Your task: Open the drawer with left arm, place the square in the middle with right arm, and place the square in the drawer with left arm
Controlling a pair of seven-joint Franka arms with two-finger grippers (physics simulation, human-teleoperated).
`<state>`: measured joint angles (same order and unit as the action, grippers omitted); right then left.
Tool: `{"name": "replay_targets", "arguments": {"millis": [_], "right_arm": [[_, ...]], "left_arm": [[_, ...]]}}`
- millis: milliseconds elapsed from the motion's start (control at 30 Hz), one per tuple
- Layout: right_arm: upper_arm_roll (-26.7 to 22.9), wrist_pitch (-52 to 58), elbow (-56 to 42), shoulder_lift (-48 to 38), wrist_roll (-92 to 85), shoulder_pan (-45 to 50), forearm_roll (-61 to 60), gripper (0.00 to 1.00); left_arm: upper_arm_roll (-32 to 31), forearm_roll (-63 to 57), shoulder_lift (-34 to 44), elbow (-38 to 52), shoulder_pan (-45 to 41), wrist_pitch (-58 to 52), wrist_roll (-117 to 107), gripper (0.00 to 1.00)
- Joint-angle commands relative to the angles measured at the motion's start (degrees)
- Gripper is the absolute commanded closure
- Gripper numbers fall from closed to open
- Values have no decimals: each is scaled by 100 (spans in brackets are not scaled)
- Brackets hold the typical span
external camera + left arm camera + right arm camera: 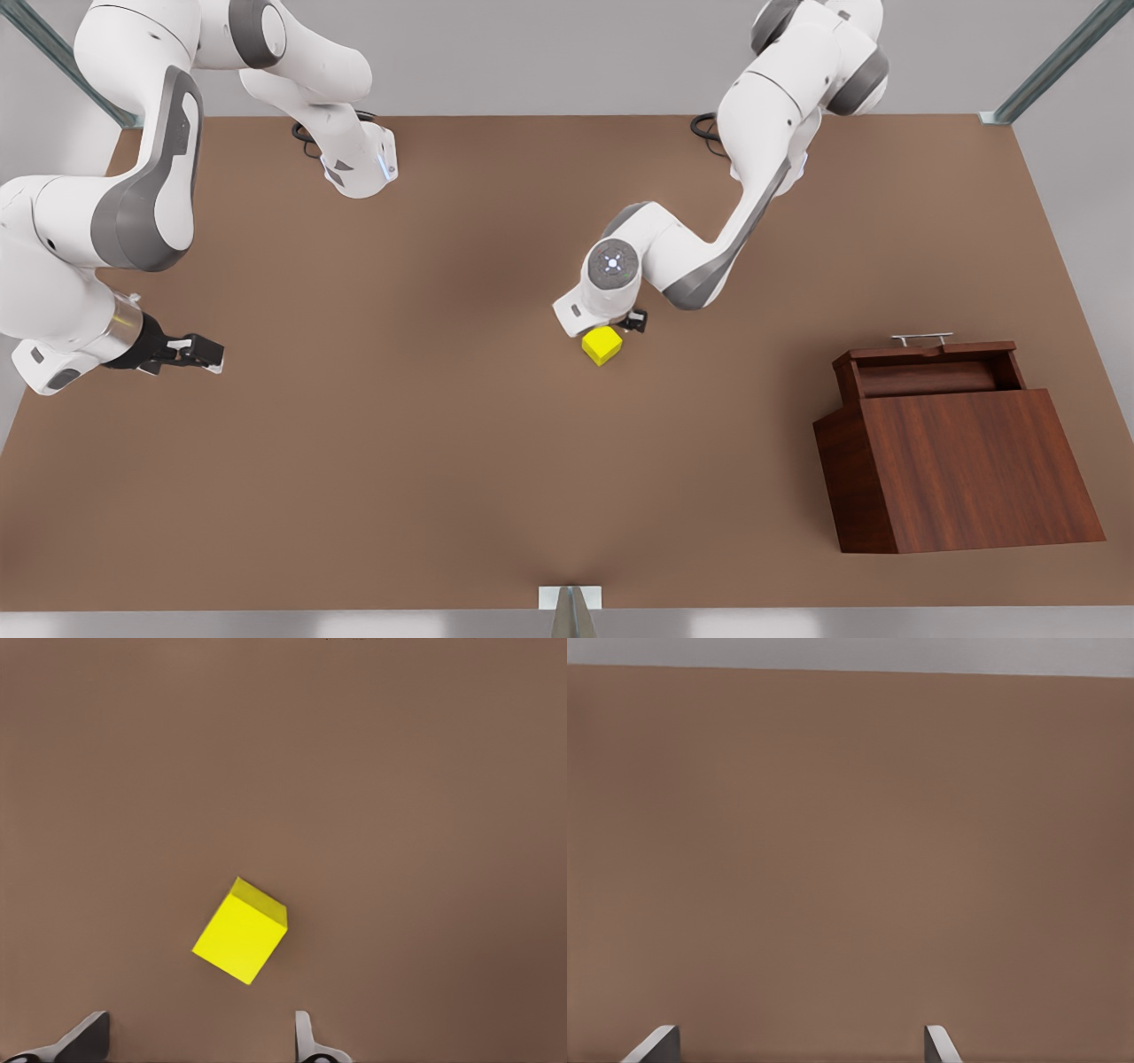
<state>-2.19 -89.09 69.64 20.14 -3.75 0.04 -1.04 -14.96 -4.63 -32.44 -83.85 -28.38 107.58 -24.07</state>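
Yellow square (601,345) rests free on the table (399,443) near its middle, directly under the left gripper (620,326) with fingers spread above it, drawer (930,365) pulled open toward the front view's right, right gripper (197,352) spread, waiting far left.

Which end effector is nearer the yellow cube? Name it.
Left. The left end effector hovers just above the yellow cube, fingers open; the right end effector waits far off at the front view's left.

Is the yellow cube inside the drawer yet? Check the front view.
No. The yellow cube sits on the tabletop beneath the left end effector, apart from the open drawer.
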Motion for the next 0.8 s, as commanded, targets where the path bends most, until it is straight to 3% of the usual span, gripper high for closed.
{"name": "replay_targets", "arguments": {"millis": [0, 233, 300, 767], "right_arm": [[0, 6, -3, -10, -302, -4, -2, 0], [0, 6, -3, -1, -302, -12, -2, 0], [-1, 6, -3, -1, -311, -12, -2, 0], [0, 6, -3, -1, -311, -4, -10, 0]], "left_arm": [[10, -302, -122, -34, 52, 395, 3971, 0], [2, -574, -272, -70, 17, 772, 4235, 0], [-16, -786, -184, -386, -36, 790, 5535, 0], [10, -785, -369, -746, -194, 1441, 4886, 0]]}}
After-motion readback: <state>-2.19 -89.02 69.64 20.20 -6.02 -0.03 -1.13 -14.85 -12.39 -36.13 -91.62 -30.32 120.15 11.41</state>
